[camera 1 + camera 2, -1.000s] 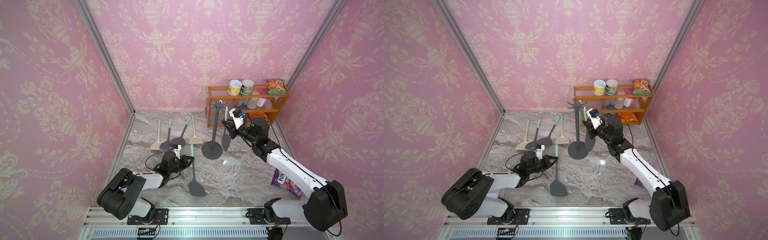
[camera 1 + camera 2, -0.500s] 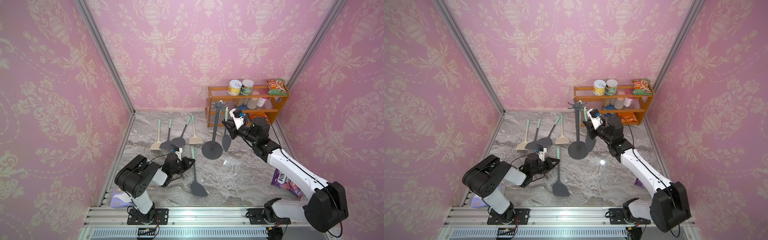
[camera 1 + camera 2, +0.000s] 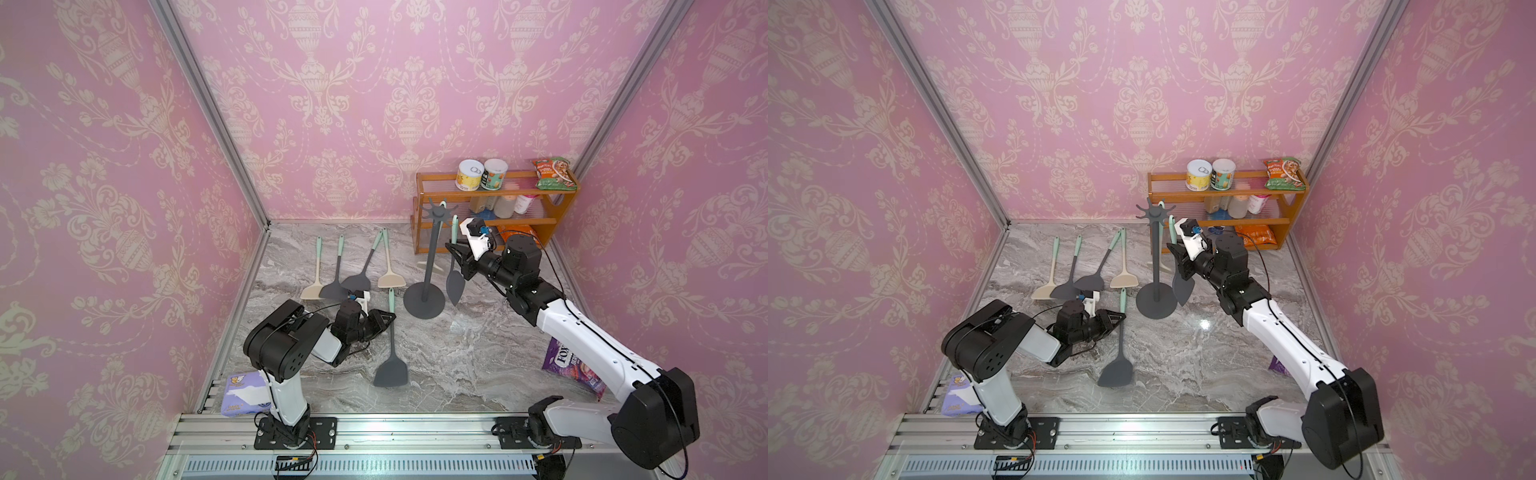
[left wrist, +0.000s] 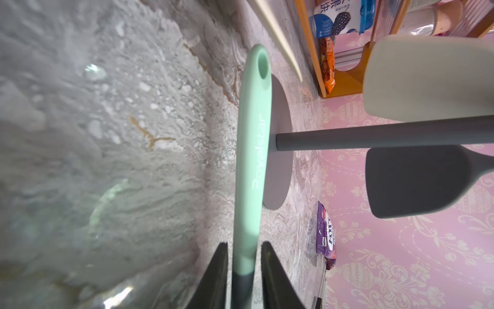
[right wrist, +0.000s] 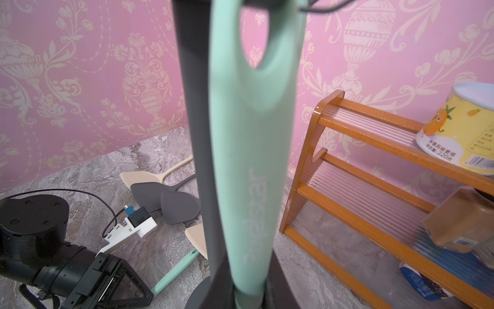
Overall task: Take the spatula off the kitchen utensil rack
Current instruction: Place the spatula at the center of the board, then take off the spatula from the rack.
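the floor is glossy grey veined marble. the orange wooden shelf stands just behind the rack, whose flat round base, thin pole and star of hooks are all matte dark grey.

the step in hand looks like the unhooking itself. the spatula hangs upright just beside the rack's pole, on the shelf side, with its blade tip near the base. in the right wrist view a dark hook seems to cross the eye of its handle, so it is not yet off. the right gripper is clamped on the lower end of its mint grip.

the next move, i judge, calls for a short lift to clear the hook, then a pull away from the rack without tipping the slim stand. the smooth, rubbery-looking handle could slip or swing. the blade is a thin, dark grey, rounded paddle.

the left gripper sits low on the floor in front of the rack. its black wedge fingers are narrowly parted either side of a floor spatula, with a sliver of gap showing, not pinching. four more spatulas, beige and grey, lie flat beside the rack, away from the shelf.
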Controlling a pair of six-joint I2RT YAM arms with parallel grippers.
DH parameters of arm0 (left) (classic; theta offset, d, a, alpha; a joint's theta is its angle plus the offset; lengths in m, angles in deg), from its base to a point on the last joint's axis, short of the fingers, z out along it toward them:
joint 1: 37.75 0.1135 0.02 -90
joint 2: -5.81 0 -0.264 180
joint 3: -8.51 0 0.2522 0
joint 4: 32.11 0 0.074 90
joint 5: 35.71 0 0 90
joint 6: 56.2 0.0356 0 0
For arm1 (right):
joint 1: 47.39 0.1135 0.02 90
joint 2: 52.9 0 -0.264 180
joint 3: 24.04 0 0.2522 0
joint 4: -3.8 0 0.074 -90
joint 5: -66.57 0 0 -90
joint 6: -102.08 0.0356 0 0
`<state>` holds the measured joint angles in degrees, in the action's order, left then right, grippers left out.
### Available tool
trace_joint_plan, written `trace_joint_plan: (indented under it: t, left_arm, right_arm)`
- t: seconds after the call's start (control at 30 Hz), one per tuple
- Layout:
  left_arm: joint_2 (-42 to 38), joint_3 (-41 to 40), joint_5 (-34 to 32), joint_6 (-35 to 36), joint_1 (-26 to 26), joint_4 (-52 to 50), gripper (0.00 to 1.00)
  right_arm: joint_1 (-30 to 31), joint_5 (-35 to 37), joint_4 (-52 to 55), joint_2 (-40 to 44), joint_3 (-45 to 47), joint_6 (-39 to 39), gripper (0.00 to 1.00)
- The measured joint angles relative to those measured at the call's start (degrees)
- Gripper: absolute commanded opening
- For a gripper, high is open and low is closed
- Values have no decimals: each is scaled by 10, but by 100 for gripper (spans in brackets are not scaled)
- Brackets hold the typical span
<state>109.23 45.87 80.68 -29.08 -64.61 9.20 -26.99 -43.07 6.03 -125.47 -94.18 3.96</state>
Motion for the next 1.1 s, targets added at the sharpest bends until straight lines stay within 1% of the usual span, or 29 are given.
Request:
trace_joint_plan:
  t: [0.03,0.17,0.27,0.33,0.43,0.57,0.6,0.67,0.73,0.8,0.83,0.9,1.1]
  left_arm:
    - [-1,2,0,4,0,-7,29]
    - [-28,11,-6,21,0,-57,39]
    - [-62,11,-19,39,0,-104,41]
    - [-97,12,-33,58,0,-151,44]
    - [-183,19,-79,109,-12,-260,46]
    - [-331,41,-157,191,-51,-394,48]
    - [-365,41,-171,208,-60,-410,52]
    - [-457,40,-198,256,-85,-430,61]
    - [-534,39,-217,293,-105,-431,63]
    - [-584,43,-230,329,-113,-427,62]
    - [-590,55,-235,348,-113,-431,62]
    - [-571,82,-240,377,-113,-431,62]
    - [-440,163,-257,456,-139,-418,64]
  right_arm:
    - [0,0,2,1,0,-1,0]
    - [0,1,5,5,2,-5,0]
    - [0,1,5,5,2,-8,0]
    - [0,1,5,5,2,-8,0]
    - [0,0,5,5,2,-8,0]
    - [0,0,4,5,3,-8,0]
    - [0,0,3,5,4,-8,0]
    - [0,0,-2,6,7,-8,0]
    - [0,0,-4,8,10,-8,0]
    - [0,0,-7,9,12,-7,0]
    - [0,0,-8,10,13,-7,0]
    - [0,0,-8,12,14,-7,0]
    - [0,0,-5,16,16,-7,0]
